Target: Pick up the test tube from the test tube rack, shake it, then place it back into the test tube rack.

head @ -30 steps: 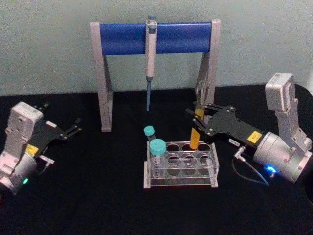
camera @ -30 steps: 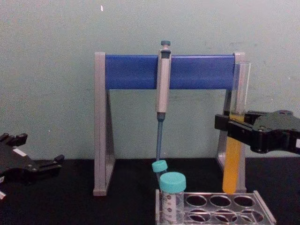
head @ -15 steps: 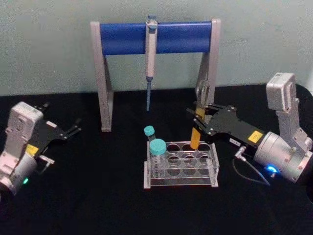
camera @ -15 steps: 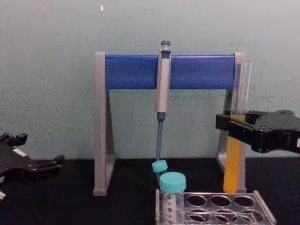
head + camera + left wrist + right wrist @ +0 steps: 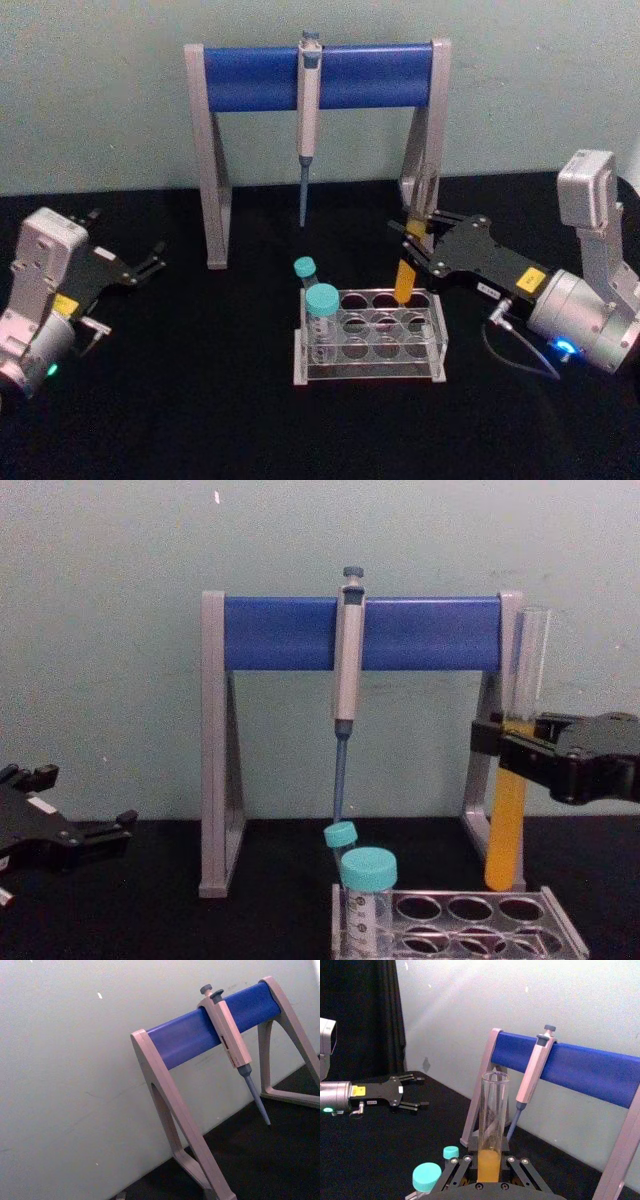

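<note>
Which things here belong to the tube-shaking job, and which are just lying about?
In the job: test tube, test tube rack, right gripper gripping the tube.
Lying about: pipette, pipette stand, two teal-capped vials, left gripper parked on the left.

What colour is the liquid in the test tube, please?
Orange-yellow; the test tube shows it best in chest view.

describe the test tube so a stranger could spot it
Before the blue-barred grey stand sits a clear test tube rack. Above its far right corner the right gripper holds the test tube nearly upright in its jaws. It is tall, uncapped, half orange-yellow, unlike the short teal-capped vials at the rack's left.
</note>
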`<state>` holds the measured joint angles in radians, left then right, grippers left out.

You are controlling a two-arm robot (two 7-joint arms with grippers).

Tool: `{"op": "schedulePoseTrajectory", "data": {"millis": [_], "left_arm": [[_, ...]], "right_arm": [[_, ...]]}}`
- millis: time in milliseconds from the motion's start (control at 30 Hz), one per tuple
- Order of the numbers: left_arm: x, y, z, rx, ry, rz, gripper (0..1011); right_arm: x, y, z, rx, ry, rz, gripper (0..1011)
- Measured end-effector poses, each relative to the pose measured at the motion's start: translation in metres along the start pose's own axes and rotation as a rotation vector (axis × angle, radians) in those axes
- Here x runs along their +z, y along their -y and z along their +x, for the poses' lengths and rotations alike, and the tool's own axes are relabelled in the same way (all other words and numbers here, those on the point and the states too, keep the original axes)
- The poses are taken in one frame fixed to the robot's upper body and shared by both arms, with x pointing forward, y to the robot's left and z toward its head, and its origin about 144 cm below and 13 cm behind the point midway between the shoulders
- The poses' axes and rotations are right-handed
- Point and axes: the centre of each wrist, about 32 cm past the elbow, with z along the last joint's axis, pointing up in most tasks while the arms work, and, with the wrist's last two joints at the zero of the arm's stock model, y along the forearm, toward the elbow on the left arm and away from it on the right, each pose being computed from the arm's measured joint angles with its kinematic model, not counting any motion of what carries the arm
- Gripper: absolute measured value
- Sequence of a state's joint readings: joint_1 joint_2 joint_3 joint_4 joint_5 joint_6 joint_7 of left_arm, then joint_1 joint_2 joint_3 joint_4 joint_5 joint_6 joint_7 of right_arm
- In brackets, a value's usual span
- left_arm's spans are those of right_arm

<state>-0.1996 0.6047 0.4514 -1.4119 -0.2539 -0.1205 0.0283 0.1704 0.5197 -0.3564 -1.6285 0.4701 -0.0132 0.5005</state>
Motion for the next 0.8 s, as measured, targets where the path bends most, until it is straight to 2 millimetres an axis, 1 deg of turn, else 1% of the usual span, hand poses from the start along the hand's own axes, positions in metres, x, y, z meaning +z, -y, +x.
{"op": "schedulePoseTrajectory", "data": {"millis": [400,800], "left_arm": [[0.0,0.0,0.0,0.0,0.0,0.0,1001],[0.0,0.0,0.0,0.0,0.0,0.0,1001]], "right_arm": [[-0.006,0.009,0.007,-0.012,0.003,0.008,232],[-0.014,0.011,0.014,-0.013,0.006,0.011,232]]}}
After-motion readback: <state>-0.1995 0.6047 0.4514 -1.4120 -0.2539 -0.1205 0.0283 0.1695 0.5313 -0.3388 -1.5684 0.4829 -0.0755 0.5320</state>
